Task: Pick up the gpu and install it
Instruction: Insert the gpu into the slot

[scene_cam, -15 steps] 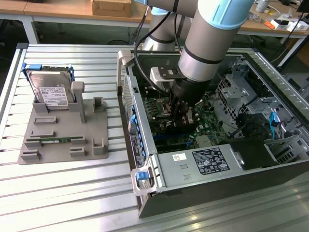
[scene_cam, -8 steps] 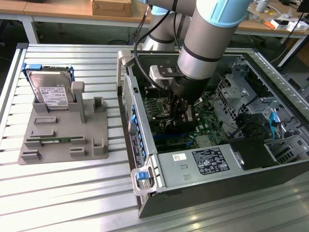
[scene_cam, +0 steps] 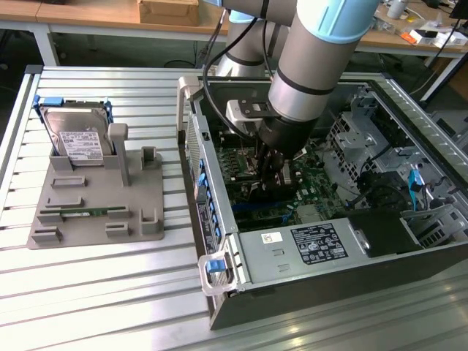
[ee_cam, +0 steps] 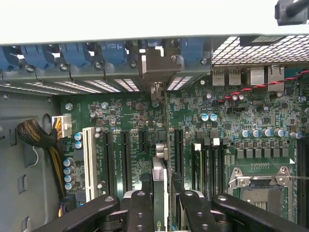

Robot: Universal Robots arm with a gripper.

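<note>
Gripper [ee_cam: 159,203] fingers are partly closed on the gpu [ee_cam: 159,181], pinching the thin card edge-on between two black fingers [ee_cam: 140,208]. In the wrist view the card stands upright over the green motherboard [ee_cam: 130,121], in line with a gap between the long black expansion slots [ee_cam: 178,150], its far end reaching toward the silver bracket [ee_cam: 157,65] at the case's rear wall. Whether the card is seated in a slot cannot be told.

Around the card (wrist view): a white slot [ee_cam: 88,157] at about 9 o'clock from it, a bundle of braided cables [ee_cam: 41,140] farther out the same way, a row of blue clips [ee_cam: 77,53] along the rear wall at 11 o'clock, and the bare processor socket [ee_cam: 263,186] at 3 o'clock. Small silver capacitors [ee_cam: 260,133] sit between the socket and the rear ports.

The gpu looks like a thin dark board seen from its edge, with a pale strip along one face.

In the exterior view the gripper [scene_cam: 274,164] reaches down inside the open computer case [scene_cam: 292,292], the grey arm [scene_cam: 322,51] above it hiding most of the card. At 9 o'clock from the case, a grey holder [scene_cam: 95,212] on the slatted metal table [scene_cam: 88,307] carries a silver hard drive [scene_cam: 77,135] with a white label and blue frame, and a narrow green memory stick [scene_cam: 84,213] lying flat.
</note>
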